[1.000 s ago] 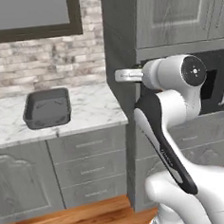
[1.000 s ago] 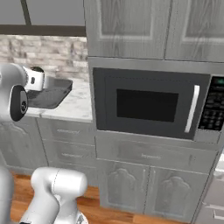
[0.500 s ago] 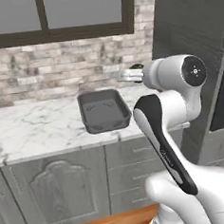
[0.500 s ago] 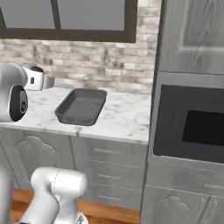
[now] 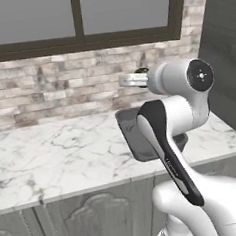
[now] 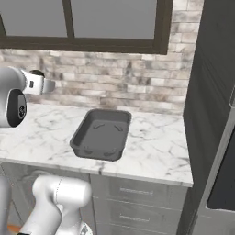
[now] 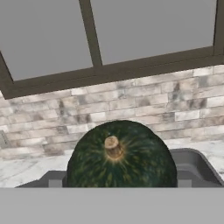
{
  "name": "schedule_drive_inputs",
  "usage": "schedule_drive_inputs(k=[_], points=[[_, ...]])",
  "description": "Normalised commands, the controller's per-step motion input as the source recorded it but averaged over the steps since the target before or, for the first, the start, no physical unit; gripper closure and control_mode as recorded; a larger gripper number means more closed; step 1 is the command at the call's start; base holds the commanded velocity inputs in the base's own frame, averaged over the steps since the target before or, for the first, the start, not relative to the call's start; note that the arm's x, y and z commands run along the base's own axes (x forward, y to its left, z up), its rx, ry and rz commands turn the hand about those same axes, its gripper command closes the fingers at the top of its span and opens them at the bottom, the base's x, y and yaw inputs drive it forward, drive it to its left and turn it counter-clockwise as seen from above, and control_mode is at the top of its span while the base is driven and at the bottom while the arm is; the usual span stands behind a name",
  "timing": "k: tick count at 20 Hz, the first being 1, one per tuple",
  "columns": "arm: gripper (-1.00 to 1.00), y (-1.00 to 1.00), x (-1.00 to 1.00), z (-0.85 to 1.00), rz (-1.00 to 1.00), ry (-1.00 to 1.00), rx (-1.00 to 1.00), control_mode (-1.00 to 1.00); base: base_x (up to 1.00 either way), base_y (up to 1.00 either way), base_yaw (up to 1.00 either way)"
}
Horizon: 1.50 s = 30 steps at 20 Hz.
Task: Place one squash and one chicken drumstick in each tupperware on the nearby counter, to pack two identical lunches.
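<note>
The round dark green squash (image 7: 118,159) sits between my gripper's (image 7: 119,183) two fingertips, stem facing the camera, and the gripper is shut on it. From the left base view the gripper (image 5: 132,80) is held high, above the back of the dark grey tupperware (image 5: 130,134), with a sliver of the squash (image 5: 142,70) showing behind it. The right base view shows the gripper (image 6: 43,85) up and to the left of the tupperware (image 6: 101,135), which is empty and rests on the white marble counter (image 6: 156,147). Behind the squash, the tupperware's rim (image 7: 197,166) shows.
A brick backsplash (image 6: 114,89) and a dark-framed window (image 5: 77,23) stand behind the counter (image 5: 57,155). A tall dark grey cabinet (image 6: 211,92) walls off the counter's right end. Grey panelled cabinets (image 5: 73,224) run below.
Both base views have shifted as the base drove, bringing the dark grey tupperware nearer and toward the centre. The gripper still holds the squash at the same height.
</note>
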Motion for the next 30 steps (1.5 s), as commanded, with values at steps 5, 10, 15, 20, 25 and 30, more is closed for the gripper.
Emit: schedule_drive_inputs(k=[5, 10, 15, 20, 25, 30], points=[[1.00, 0.00, 0.00, 0.00, 0.00, 0.00, 0.00, 1.00, 0.38, -0.03, -0.03], [1.00, -0.06, 0.10, -0.42, 0.00, 0.06, 0.00, -1.00, 0.07, -0.06, 0.00], [1.00, -0.36, 0.16, -0.75, 0.00, 0.21, 0.00, -1.00, 0.00, 0.00, 0.00], [1.00, -0.54, 0.41, -0.65, 0.00, 0.28, 0.00, -1.00, 0.00, 0.00, 0.00], [1.00, -0.47, 0.57, -0.59, -0.03, 0.30, 0.00, -1.00, 0.00, 0.00, 0.00], [1.00, -0.38, 0.65, -0.55, -0.02, 0.25, 0.00, -1.00, 0.00, 0.00, 0.00]])
